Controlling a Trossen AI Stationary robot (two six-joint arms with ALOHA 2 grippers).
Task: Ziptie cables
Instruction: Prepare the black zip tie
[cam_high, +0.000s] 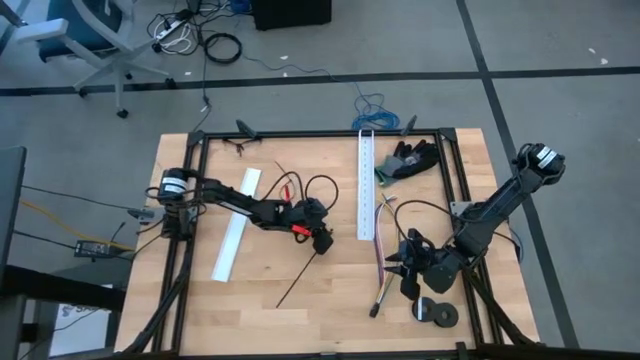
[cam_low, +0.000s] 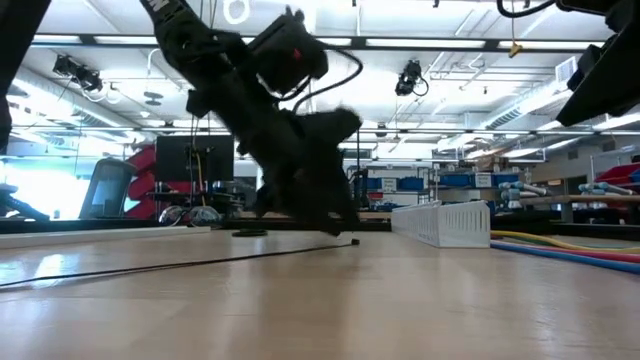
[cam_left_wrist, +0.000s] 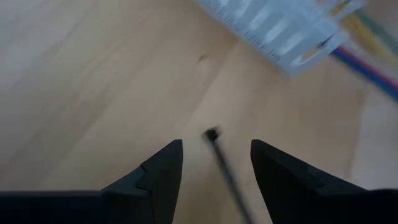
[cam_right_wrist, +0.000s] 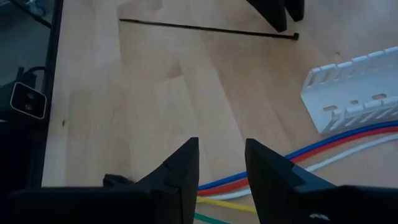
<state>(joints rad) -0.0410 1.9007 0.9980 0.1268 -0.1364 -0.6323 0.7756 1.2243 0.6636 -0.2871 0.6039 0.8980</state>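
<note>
The task looks to be at its start: nothing is tied yet. The cables (cam_high: 384, 262) lie loose on the desk (cam_high: 300, 310) toward its right side, just beside the near end of the white channel (cam_high: 366, 186), and no strip goes around them. One ziptie (cam_high: 300, 275) lies flat and straight on the wood near the middle of the desk, with its small head pointing toward the channel. The left claw (cam_left_wrist: 216, 163) hangs just above this head with its fingers spread, one on each side of the strip, and it grips nothing. The right claw (cam_right_wrist: 222, 163) waits well above the desk next to the cables, also open and empty; in its wrist view the coloured wires run right in front of its fingers. In my judgement the step in hand is picking up the ziptie. What is left is nearly everything: to lift the strip, bring it around the bundle, thread it and pull it tight.
</note>
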